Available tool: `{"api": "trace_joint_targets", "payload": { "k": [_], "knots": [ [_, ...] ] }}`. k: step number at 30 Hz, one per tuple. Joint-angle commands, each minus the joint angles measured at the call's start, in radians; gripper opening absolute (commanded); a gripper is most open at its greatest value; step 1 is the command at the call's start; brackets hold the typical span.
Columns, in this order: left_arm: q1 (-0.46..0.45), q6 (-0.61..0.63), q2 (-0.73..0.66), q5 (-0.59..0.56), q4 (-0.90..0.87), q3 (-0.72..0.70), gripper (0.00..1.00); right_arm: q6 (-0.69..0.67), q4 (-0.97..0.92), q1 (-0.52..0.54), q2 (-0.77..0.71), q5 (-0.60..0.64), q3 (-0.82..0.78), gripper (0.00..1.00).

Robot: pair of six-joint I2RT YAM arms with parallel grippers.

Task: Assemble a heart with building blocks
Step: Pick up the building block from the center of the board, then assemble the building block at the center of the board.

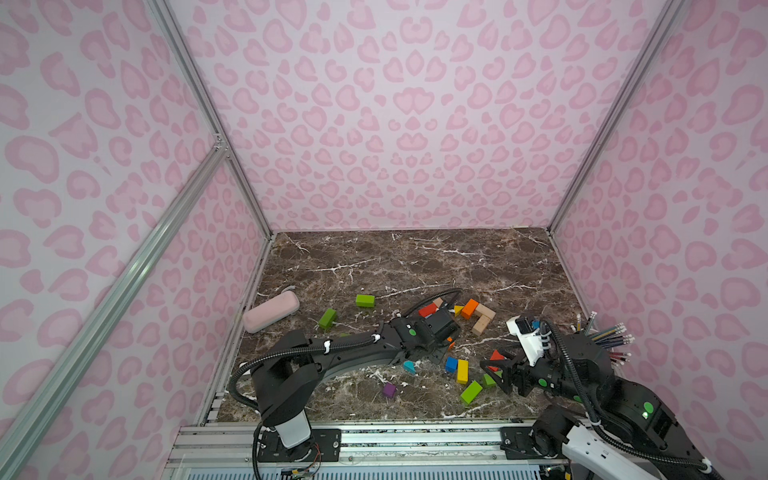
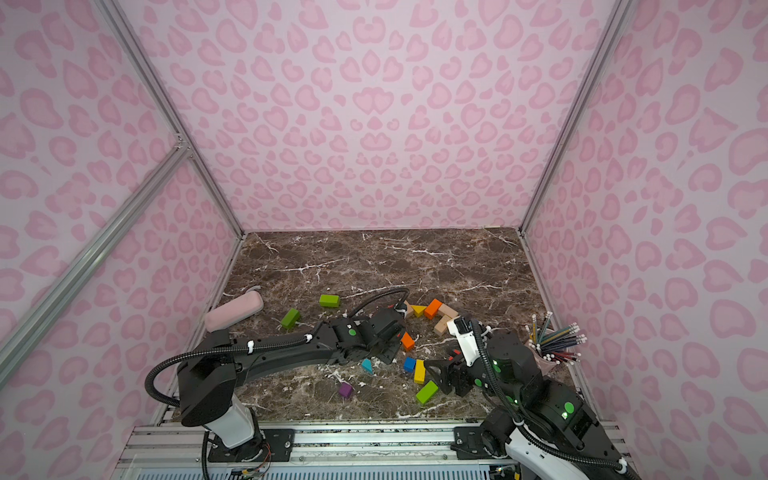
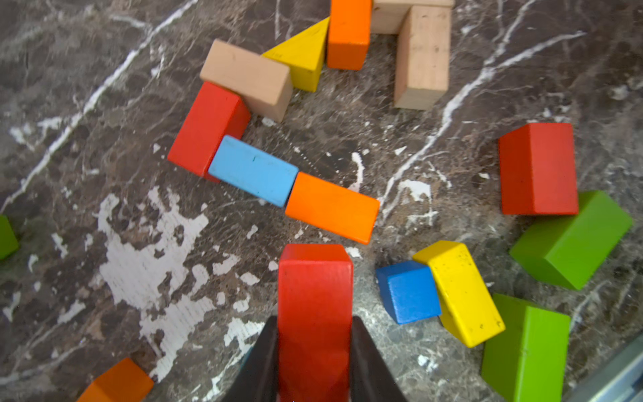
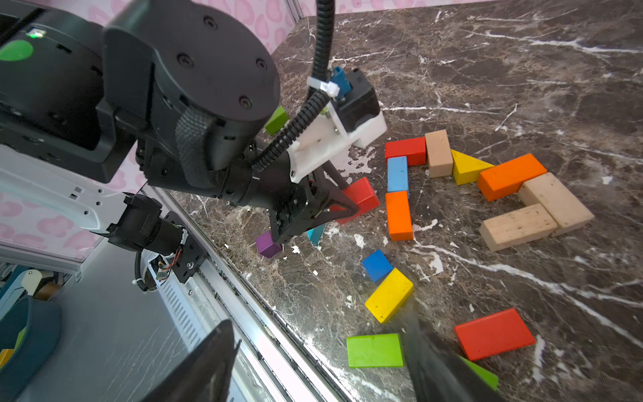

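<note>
My left gripper is shut on a red brick, which points at the end of an orange brick and stands a little apart from it. That orange brick lies in a bent row with a light blue brick, a red brick, a plain wood brick, a yellow wedge, another orange brick and plain wood bricks. My right gripper hangs open and empty over a red brick and a green brick.
A blue cube, a yellow brick and a purple cube lie near the front. Two green bricks lie at the left. A pink pouch sits by the left wall, a pencil cup by the right wall.
</note>
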Motion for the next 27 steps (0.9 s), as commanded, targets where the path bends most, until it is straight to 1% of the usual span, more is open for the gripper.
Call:
{"api": "trace_joint_targets", "payload": {
  "k": [1, 5, 6, 15, 20, 27],
  "knots": [
    [0.0, 0.171, 0.013, 0.051, 0.046, 0.048, 0.24, 0.012, -0.028, 0.002, -0.025, 0.029, 0.015, 0.79],
    [0.0, 0.21, 0.087, 0.083, 0.035, 0.117, 0.23, 0.025, -0.049, 0.001, -0.064, 0.024, 0.017, 0.79],
    [0.0, 0.21, 0.11, 0.095, 0.035, 0.164, 0.23, 0.025, -0.055, 0.001, -0.072, 0.025, 0.016, 0.79],
    [-0.02, 0.179, 0.266, 0.122, 0.033, 0.327, 0.21, 0.02, -0.058, 0.002, -0.082, 0.015, 0.01, 0.8],
    [-0.033, 0.178, 0.322, 0.108, 0.022, 0.361, 0.21, 0.015, -0.052, 0.001, -0.071, 0.012, 0.007, 0.79],
    [-0.036, 0.171, 0.361, 0.106, 0.037, 0.372, 0.22, 0.012, -0.048, 0.002, -0.063, 0.009, 0.005, 0.79]
  ]
}}
